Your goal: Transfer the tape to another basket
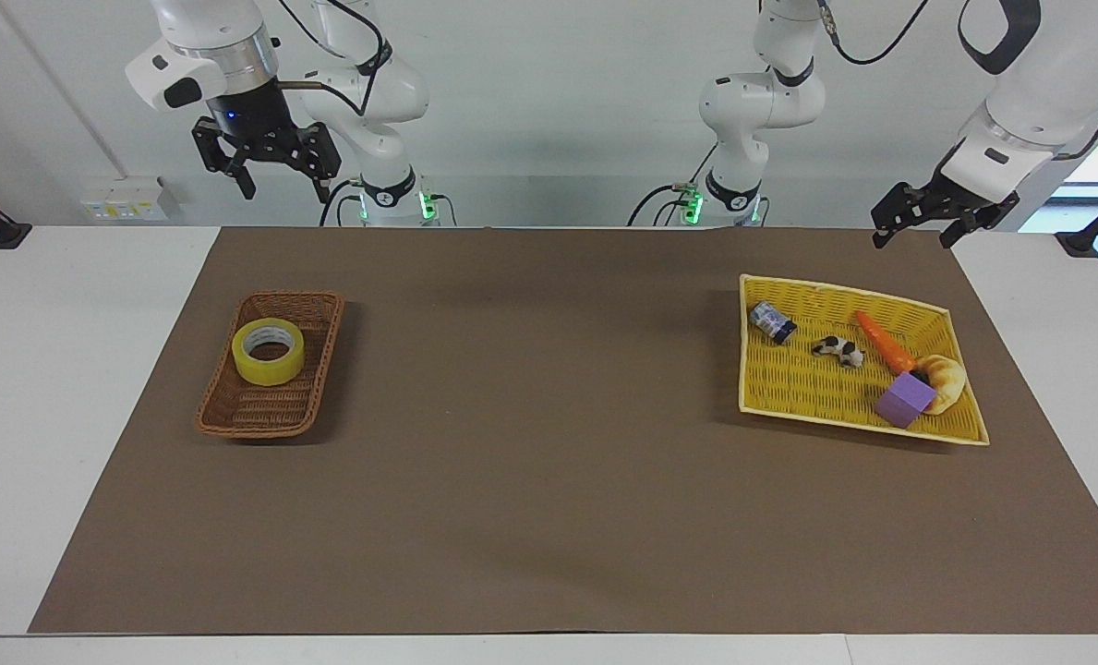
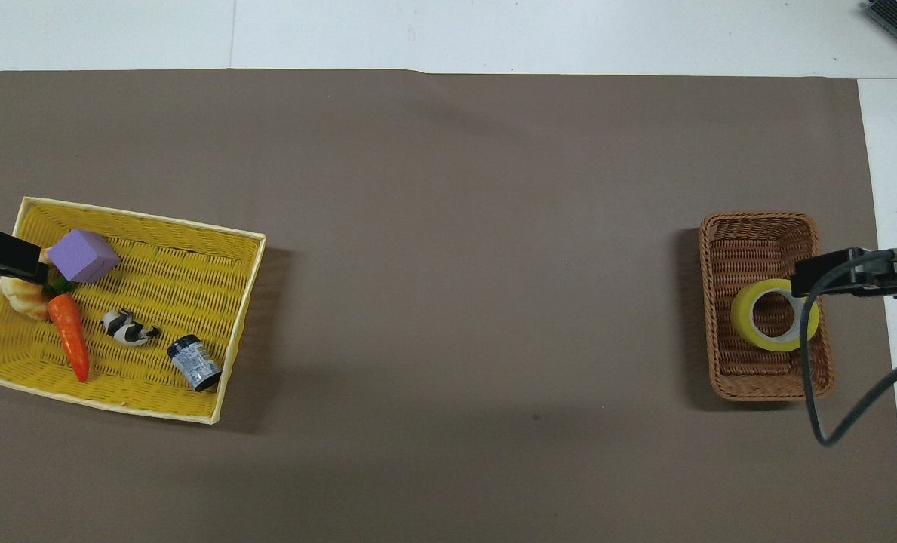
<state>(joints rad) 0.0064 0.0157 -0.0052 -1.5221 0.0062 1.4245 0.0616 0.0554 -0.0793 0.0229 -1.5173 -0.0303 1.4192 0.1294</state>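
The yellow tape (image 1: 268,351) lies flat in the dark brown wicker basket (image 1: 253,411) at the right arm's end of the table; the overhead view also shows the tape (image 2: 774,314) in the basket (image 2: 750,241). My right gripper (image 1: 285,192) hangs high in the air, open and empty, well clear of the tape; in the overhead view its tip (image 2: 803,283) overlaps the basket's rim. My left gripper (image 1: 911,238) is open and empty, raised by the yellow tray-basket (image 1: 807,388), and waits.
The yellow tray-basket (image 2: 169,279) at the left arm's end holds a purple cube (image 1: 905,400), a carrot (image 1: 884,342), a bread roll (image 1: 944,380), a small cow figure (image 1: 838,350) and a small can (image 1: 773,322). A brown mat covers the table between the baskets.
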